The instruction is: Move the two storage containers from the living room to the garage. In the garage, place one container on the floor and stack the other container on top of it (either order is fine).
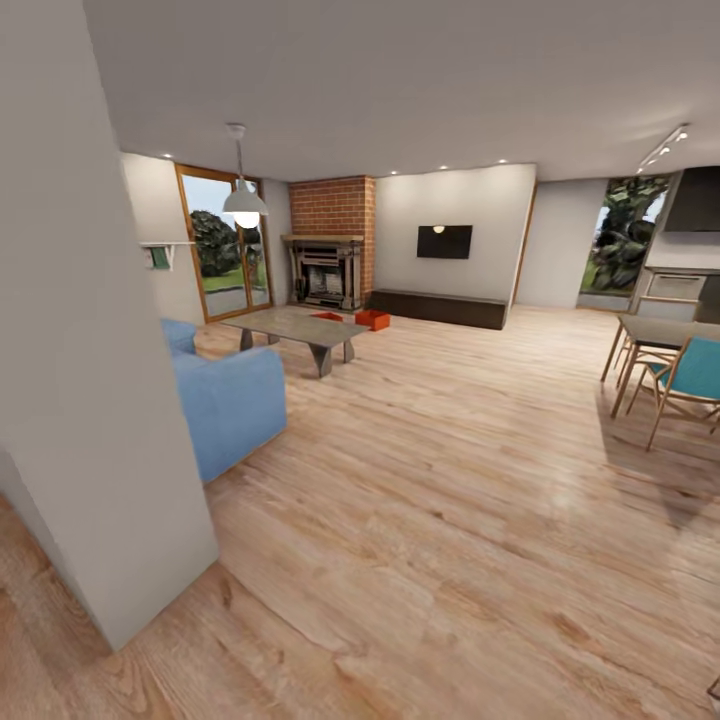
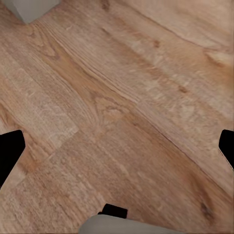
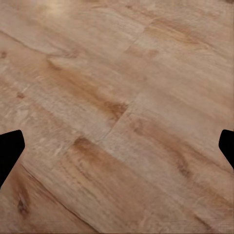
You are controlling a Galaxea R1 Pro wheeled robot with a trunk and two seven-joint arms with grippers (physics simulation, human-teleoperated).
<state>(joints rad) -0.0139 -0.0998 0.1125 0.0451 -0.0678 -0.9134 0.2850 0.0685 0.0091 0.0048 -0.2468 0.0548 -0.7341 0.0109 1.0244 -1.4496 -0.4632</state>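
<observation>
I am looking into the living room in the head view. Two orange-red storage containers stand far off on the wood-plank flooring in front of the brick fireplace (image 1: 330,250). One container (image 1: 372,319) stands in the open. The other container (image 1: 327,316) is partly hidden behind the coffee table (image 1: 300,328). My left gripper (image 2: 117,148) is open, its dark fingertips (image 2: 9,151) wide apart over bare planks. My right gripper (image 3: 117,146) is open the same way, with only planks between its fingertips (image 3: 9,148). The garage is out of view.
A pale wall corner (image 1: 90,400) juts in close at the left, with the blue sofa (image 1: 225,400) just behind it. A dining table with chairs (image 1: 670,370) stands at the right. A long dark bench (image 1: 440,308) runs along the far wall. Wide wood flooring (image 1: 430,480) stretches ahead.
</observation>
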